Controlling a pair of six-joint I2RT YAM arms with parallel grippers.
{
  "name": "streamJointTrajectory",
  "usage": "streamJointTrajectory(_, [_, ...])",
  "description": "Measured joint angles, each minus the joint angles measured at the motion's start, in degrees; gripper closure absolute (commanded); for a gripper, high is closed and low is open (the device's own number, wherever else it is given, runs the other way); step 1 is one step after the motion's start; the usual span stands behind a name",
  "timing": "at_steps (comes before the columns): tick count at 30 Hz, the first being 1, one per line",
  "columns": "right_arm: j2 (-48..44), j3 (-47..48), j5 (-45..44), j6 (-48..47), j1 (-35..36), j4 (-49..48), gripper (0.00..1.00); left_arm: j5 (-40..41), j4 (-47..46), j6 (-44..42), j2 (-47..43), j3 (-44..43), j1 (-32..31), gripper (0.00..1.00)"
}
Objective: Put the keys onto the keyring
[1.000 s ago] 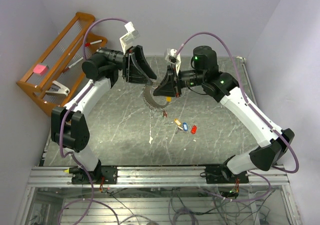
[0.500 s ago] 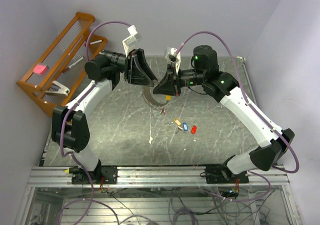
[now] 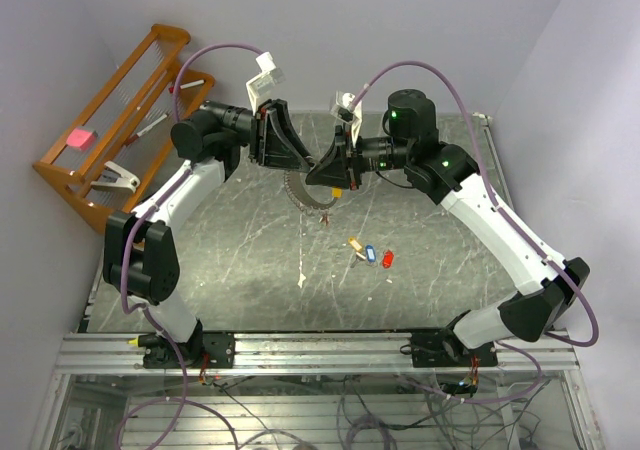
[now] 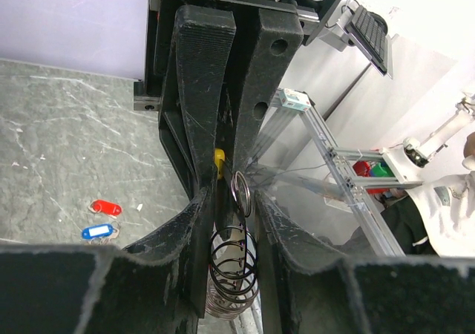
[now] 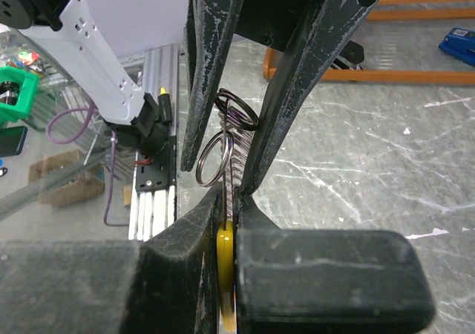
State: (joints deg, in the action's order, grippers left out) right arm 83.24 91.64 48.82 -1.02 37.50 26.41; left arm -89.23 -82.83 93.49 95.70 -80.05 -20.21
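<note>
Keyring (image 5: 226, 137) pinched at its yellow piece (image 5: 225, 274) by right gripper (image 5: 231, 200), closed. Left gripper (image 4: 230, 200) straddles the ring coils; can't tell if clamped. Keys (image 3: 369, 255) loose on bench (image 3: 230, 260).

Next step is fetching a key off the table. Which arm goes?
Left, probably. The right gripper is shut on the yellow piece of the keyring, so it is busy. The left gripper only straddles the wire loops, jaws apart, free to drop to the keys.

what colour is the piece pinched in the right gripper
Yellow piece, clearest in the right wrist view.
</note>
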Motion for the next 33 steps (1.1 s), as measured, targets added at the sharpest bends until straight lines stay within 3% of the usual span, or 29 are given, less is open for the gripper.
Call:
streamJointTrajectory(3, [0.00, 0.00, -0.24, 0.00, 0.02, -0.04, 1.00, 0.02, 0.07, -0.20, -0.02, 0.00, 0.00, 0.73])
streamJointTrajectory(10, [-0.02, 0.00, -0.63, 0.00, 0.02, -0.20, 1.00, 0.02, 0.11, -0.24, -0.02, 0.02, 0.00, 0.92])
streamJointTrajectory(27, [-1.57, -2.19, -1.68, 1.62, 0.07, -3.54, 1.00, 0.09, -0.04, 0.37, -0.94, 0.02, 0.00, 0.93])
streamJointTrajectory(29, [-1.99, -2.82, -1.75, 1.90, 0.02, -4.39, 0.81, 0.11, 0.15, -0.13, -1.14, 0.02, 0.00, 0.93])
streamJointTrajectory(33, [-2.67, -3.32, -2.82, 2.27, -0.33, -5.55, 0.79, -0.17, 0.48, -0.81, -1.92, 0.50, -0.02, 0.93])
